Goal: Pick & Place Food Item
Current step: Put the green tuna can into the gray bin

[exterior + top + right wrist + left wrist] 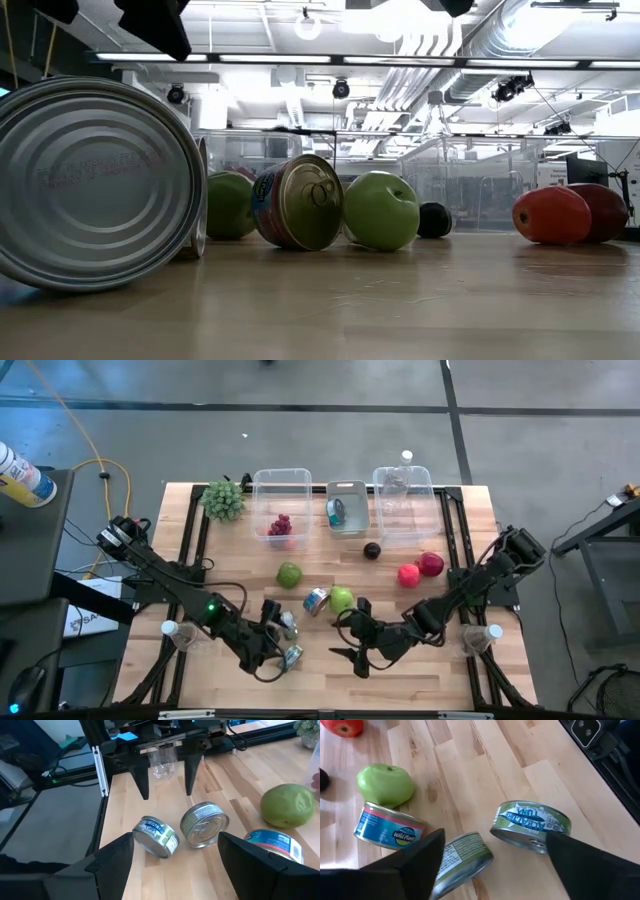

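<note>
High view: three clear bins line the table's [400, 670] far edge. The left bin [281, 490] holds a purple grape bunch [280, 525], the small middle bin [347, 505] a can [337, 512], and the right bin [403, 500] an upright clear bottle [406, 460]. Both claws hang released near the front edge: the left claw [283, 641] over two tuna cans [290, 656], the right claw [352, 634] just beside a green apple [341, 599].

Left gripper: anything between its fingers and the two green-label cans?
Nothing visible. The left gripper hangs open just above the green-label tuna can and the second green-label can, both tipped on the bare wood, apart from each other. The blue-label can and green apple lie beyond them, not in between.
</note>
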Controlling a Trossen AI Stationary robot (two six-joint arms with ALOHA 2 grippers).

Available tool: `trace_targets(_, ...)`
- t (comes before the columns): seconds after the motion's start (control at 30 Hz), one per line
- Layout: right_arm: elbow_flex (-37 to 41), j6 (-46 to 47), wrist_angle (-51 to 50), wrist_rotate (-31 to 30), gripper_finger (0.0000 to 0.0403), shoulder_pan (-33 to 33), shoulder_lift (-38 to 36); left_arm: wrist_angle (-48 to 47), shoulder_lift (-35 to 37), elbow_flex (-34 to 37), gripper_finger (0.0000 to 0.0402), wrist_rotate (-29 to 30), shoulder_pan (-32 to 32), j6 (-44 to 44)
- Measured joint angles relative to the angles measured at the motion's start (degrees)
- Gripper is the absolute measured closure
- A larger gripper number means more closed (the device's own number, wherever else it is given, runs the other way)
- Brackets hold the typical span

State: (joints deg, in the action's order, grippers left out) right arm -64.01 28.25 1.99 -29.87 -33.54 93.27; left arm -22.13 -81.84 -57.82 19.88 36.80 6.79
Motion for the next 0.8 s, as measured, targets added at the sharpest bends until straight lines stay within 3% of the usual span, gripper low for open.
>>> trace_targets(0.17,0.00,-0.06,-0.84,-0.02,0.0124,-0.28,0.10,0.41,0.00,0.00,0.0011,0.04,-0.08,-0.80)
trace_targets(0.6,0.02,-1.05,0.46,0.24,0.0124,-0.49,2.48,-0.41,-0.02,0.00,0.0004,-0.19,-2.35,-11.68)
trace_targets(0.8,0.07,0.28,0.86,1.36,0.0124,-0.44,2.89,-4.21,-0.02,0.00,0.0004,-9.58,-6.08,-16.40)
